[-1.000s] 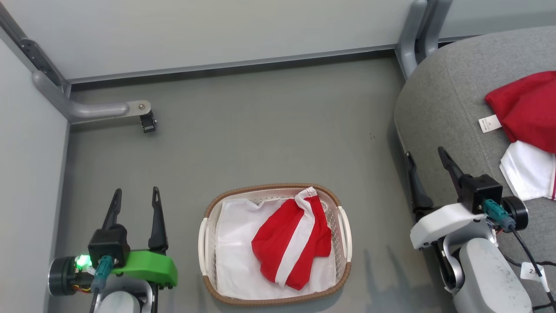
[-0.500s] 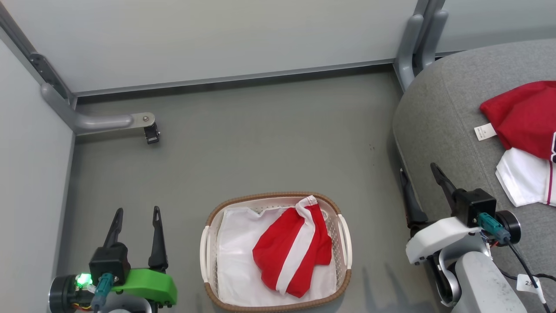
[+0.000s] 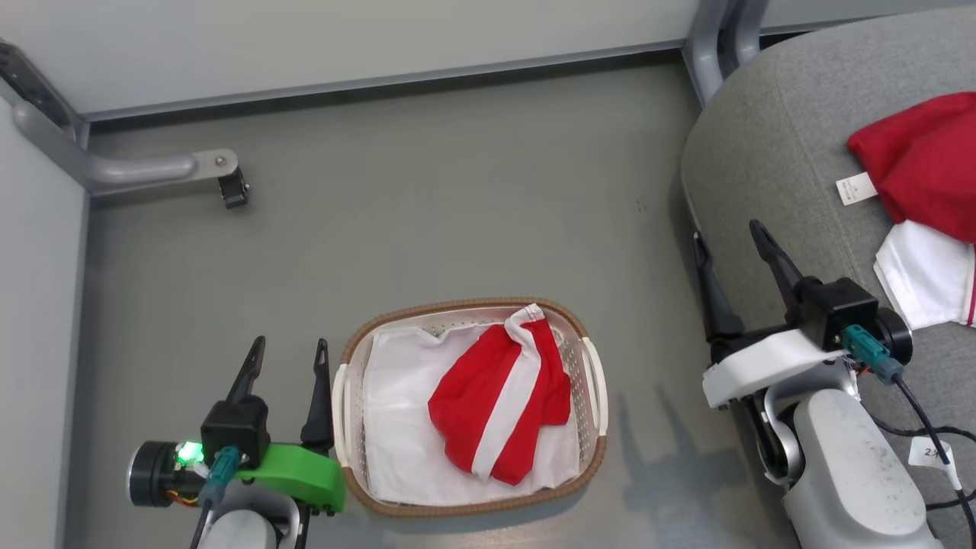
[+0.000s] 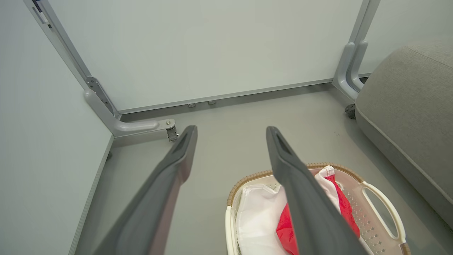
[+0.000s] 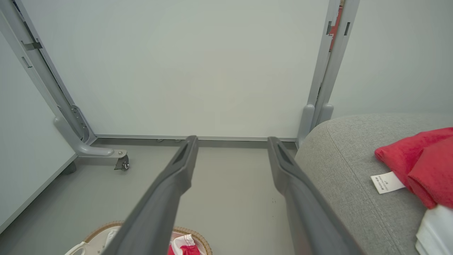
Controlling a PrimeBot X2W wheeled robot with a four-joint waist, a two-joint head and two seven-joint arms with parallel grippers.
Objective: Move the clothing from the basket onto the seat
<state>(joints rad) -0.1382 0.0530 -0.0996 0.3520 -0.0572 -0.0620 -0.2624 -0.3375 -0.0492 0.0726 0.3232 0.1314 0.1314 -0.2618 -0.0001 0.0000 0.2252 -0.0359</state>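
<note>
While the left gripper (image 3: 290,343) and right gripper (image 3: 726,231) stand spread and empty, the clothing (image 3: 499,400) lies toward the basket's (image 3: 457,309) right rim, where a deep pinch might also snag the white liner (image 3: 396,435).

Red, white-striped clothing (image 3: 499,415); white, brown-rimmed basket (image 3: 595,457); grey seat (image 3: 770,152).

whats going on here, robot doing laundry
A robot is emptying the basket on the floor onto the seat. A red garment and a white piece lie on the seat; one red-and-white garment is in the basket. The left gripper, beside the basket, and the right gripper, by the seat's edge, are both open and empty.
</note>
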